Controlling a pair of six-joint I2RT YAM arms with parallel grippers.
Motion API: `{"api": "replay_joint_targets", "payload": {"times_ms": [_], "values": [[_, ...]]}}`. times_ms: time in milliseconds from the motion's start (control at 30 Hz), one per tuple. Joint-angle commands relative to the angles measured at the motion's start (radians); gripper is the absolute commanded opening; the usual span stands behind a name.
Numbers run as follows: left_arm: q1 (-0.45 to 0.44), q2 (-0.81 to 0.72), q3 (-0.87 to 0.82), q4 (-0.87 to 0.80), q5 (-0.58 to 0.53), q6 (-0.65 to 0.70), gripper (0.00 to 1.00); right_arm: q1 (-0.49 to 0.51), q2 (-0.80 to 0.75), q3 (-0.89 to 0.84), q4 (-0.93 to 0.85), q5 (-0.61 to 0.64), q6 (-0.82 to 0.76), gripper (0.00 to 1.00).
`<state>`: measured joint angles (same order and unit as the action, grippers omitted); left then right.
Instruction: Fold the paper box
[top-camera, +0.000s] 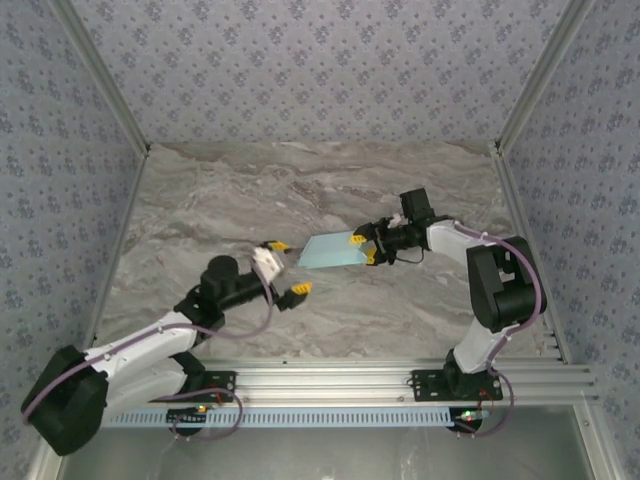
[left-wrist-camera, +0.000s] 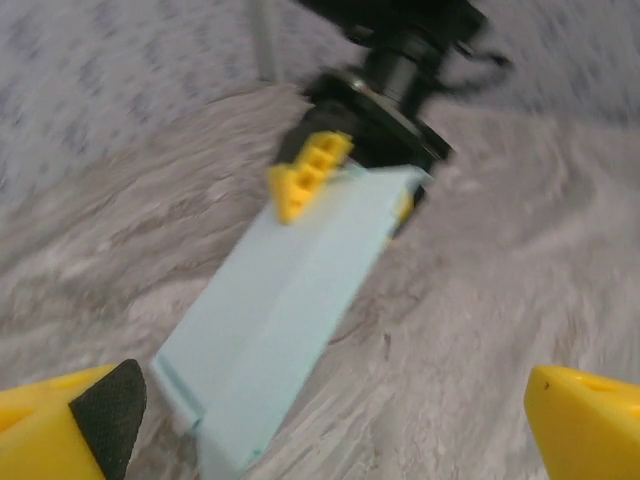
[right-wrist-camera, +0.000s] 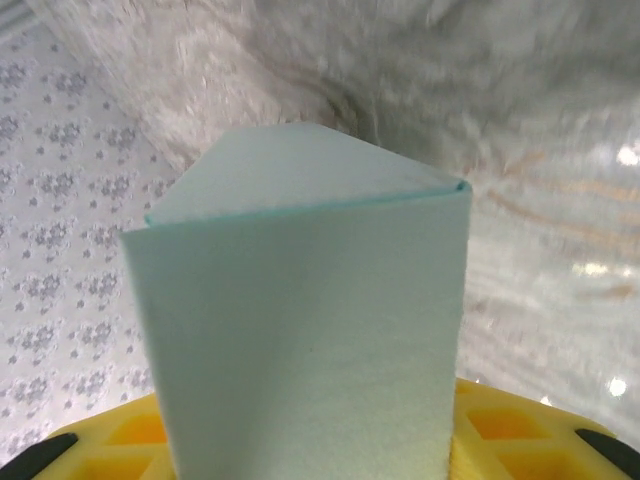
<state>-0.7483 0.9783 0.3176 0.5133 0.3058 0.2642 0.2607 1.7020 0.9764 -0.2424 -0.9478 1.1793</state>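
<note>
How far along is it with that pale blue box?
Done: the paper box is creased into a long folded shape. In hand: the right gripper clamps one end; the left gripper hangs open, apart from it. Left: the free end's flaps look untucked, so closing probably remains.

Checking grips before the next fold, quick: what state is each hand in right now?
Left hand: open, gripping nothing.
Right hand: closed on the paper box.
</note>
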Motion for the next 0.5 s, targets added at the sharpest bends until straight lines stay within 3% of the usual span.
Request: {"api": "replay_joint_targets", "payload": {"times_ms": [0, 133, 300, 467], "values": [[-0.061, 0.059, 0.020, 0.037, -0.173, 0.455, 0.99, -0.010, 0.003, 0.067, -0.187, -0.112, -0.052, 0.45], [-0.060, 0.210, 0.063, 0.075, -0.233, 0.603, 0.99, -0.022, 0.004, 0.063, -0.192, -0.123, -0.047, 0.44], [-0.060, 0.345, 0.095, 0.231, -0.318, 0.624, 0.99, -0.020, -0.002, 0.048, -0.194, -0.123, -0.045, 0.43], [-0.059, 0.412, 0.125, 0.252, -0.288, 0.636, 0.95, -0.011, -0.004, 0.033, -0.184, -0.120, -0.040, 0.43]]}}
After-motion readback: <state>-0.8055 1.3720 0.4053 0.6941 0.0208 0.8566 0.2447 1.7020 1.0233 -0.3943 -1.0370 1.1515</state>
